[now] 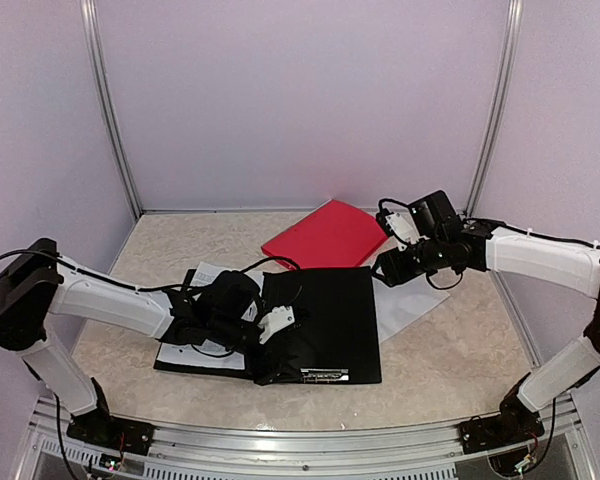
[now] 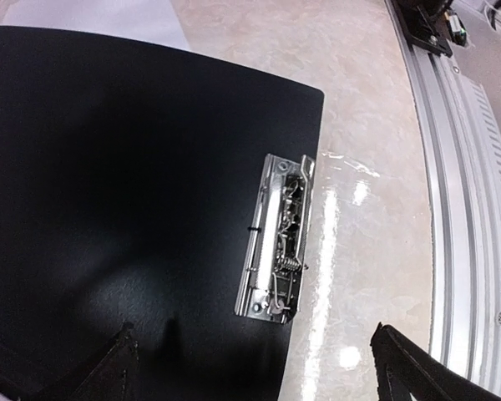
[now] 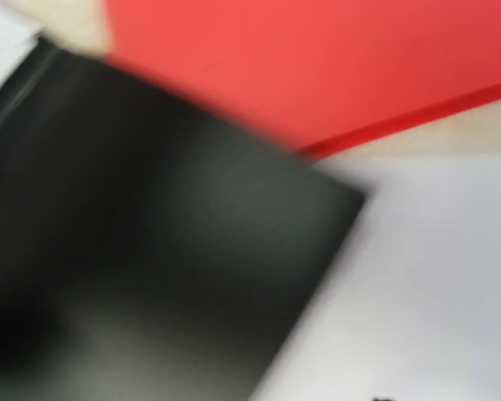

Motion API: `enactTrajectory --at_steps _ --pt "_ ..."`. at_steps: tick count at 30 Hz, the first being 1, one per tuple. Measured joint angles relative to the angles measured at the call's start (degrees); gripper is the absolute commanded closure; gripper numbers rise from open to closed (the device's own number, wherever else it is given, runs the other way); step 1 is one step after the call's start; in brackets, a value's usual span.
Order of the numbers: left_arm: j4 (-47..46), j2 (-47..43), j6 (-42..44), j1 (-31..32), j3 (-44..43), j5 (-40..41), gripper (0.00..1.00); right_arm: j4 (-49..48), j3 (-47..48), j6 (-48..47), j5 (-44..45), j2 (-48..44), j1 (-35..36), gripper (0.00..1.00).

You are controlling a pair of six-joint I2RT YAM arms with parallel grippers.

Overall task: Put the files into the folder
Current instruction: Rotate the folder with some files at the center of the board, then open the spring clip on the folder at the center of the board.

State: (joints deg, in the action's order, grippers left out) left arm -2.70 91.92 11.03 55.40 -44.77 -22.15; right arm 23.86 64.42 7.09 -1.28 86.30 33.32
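- Several white sheets (image 1: pixel 202 357) lie toward the table's (image 1: pixel 450 360) left edge, partly hidden by the left arm. They rest on the black folder's (image 1: pixel 325 320) left half.
- One more sheet (image 1: pixel 412 303) sticks out from under the black folder's right edge, toward the table's right edge, and is plainly not filed.
- The black folder lies open near the middle of the table's near edge. Its metal clip (image 2: pixel 280 242) is bare, with no paper under it.
- A red folder (image 1: pixel 325 237) rests closed just beyond it, toward the far edge.
- The left gripper (image 2: pixel 255 334) hovers over the clip side, its fingers (image 2: pixel 409 368) spread wide and holding nothing.
- The right gripper (image 1: pixel 385 265) sits by the black folder's far right corner. Its own view is blurred, so I cannot tell how its fingers stand.
- By my judgement the task is far from done: the sheets need gathering, seating at the clip, and the cover needs closing.
- Print on the left sheets is too small to read, and no brand or label shows anywhere.
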Motion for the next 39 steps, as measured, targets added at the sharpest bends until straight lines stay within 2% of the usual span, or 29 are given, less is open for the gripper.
enactTrajectory --at_steps 7,13,21,31,39 --pt "-2.6 8.1 8.1 1.7 -3.5 -2.9 0.18 -5.3 -16.8 11.7 -5.3 -5.7 7.7 0.55" --pt "-4.7 11.0 11.5 2.9 -3.6 -4.9 0.26 -11.4 -25.4 22.1 -9.0 -7.8 12.9 0.63" --pt "-6.9 13.4 13.4 3.1 -3.6 -5.2 0.34 -19.3 -26.7 29.1 -10.8 -6.2 18.9 0.68" --pt "-8.5 14.1 14.0 3.1 -3.5 -3.8 0.55 -24.5 -27.5 33.6 -11.4 -2.2 22.2 0.74" --pt "-8.4 14.1 13.9 3.2 -3.0 -2.9 0.64 -26.4 -30.7 37.5 -11.4 -2.8 24.4 0.73"
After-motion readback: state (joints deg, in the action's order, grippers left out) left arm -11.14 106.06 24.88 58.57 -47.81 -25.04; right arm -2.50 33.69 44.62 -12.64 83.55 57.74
